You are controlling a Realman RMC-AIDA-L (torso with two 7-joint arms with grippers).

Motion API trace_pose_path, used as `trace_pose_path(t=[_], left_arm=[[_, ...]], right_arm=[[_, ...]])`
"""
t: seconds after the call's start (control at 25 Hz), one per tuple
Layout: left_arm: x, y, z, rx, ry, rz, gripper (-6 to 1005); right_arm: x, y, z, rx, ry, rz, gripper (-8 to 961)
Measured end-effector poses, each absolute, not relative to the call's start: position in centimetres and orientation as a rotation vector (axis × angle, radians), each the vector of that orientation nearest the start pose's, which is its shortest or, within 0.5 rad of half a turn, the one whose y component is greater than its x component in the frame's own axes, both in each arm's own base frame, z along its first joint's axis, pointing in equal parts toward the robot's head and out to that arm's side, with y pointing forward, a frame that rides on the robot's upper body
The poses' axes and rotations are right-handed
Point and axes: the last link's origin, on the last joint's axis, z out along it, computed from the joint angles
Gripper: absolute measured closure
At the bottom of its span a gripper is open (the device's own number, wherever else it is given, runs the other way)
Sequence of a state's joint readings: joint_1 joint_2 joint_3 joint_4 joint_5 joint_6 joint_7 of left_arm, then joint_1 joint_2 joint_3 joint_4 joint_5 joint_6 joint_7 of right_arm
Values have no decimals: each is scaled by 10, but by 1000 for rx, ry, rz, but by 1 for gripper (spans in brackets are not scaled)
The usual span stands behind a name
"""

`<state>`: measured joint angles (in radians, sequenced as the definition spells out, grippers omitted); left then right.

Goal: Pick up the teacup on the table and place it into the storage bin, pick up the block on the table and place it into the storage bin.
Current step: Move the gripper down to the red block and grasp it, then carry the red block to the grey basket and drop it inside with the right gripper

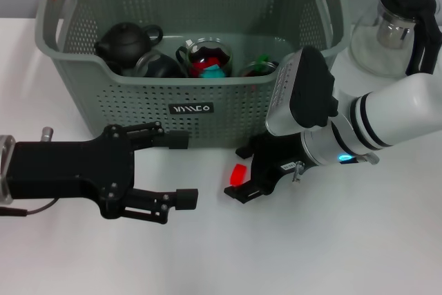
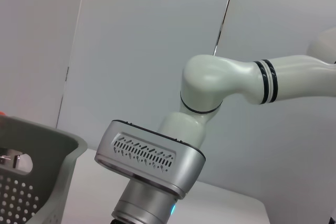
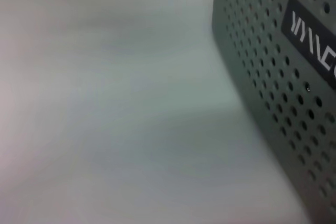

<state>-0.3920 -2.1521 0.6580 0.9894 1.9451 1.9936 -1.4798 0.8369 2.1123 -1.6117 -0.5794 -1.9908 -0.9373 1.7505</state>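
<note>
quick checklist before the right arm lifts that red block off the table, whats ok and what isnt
1. Red block between the right claw fingers: ok, it sits at the fingertips on the table.
2. Grip closed on the block: not ok, the claw is still open.
3. Storage bin within reach: ok, directly behind the block.
4. Free room inside the bin: cannot tell, a black teapot and glass cups already fill much of the floor.
5. Left claw out of the way: ok, open and hovering off to the left.
6. Glass pitcher clear of the right arm: not ok, it stands close behind the forearm.
</note>
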Motion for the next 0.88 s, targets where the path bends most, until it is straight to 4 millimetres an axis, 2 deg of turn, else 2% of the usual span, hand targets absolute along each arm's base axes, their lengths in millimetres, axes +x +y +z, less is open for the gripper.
trace_pose_path(t=[0.44,0.64,0.88], left_arm=[[-232,270,37,-2906,-449,-943,54],[-232,271,37,-2907,-445,-942,54],[-232,271,37,-2908,-444,-941,58]], right_arm=[[179,371,-129,-2955,278,-176,239],[179,371,-129,-2953,282,-175,368],[177,371,-130,-2950,298,-171,364]])
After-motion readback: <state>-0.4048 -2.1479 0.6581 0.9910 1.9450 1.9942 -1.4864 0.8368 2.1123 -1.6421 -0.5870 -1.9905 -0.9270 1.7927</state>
